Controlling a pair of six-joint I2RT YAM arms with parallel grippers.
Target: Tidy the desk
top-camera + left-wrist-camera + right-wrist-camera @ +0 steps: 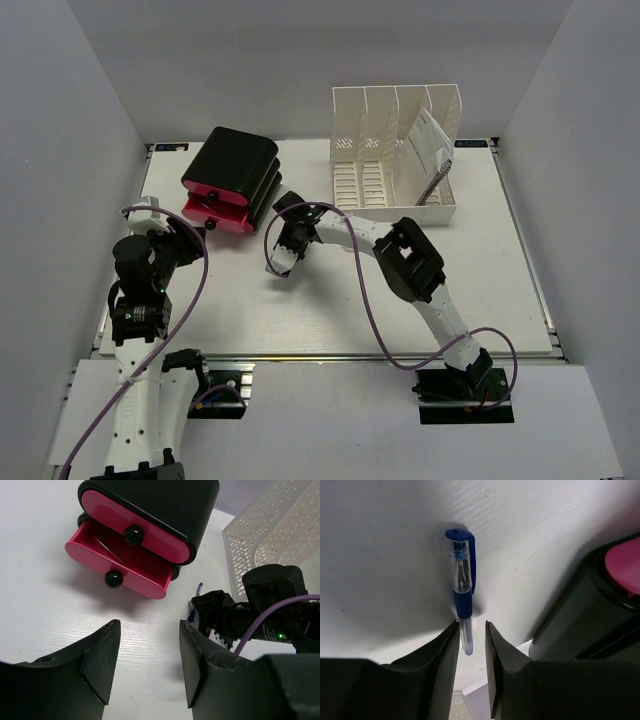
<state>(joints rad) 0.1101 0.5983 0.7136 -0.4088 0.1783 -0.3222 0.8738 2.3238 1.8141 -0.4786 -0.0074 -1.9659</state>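
High above the near edge, we look down on the whole tabletop (330, 310). Our left wrist view sits raised, facing the black-and-pink drawer unit (150, 525) at upper centre. Our right wrist view hangs very close over a blue pen (462, 580). Both wrist views share the blue pen and the drawer unit.

A black drawer unit (232, 172) with pink fronts, each with a round black knob, has its lower drawer (140, 582) pulled open. Just off the unit's right front corner lies a blue pen (462, 582) with a clear barrel. Well to the unit's right stands a white slotted file rack (372, 150), with a booklet (430, 148) leaning in its rightmost slot.
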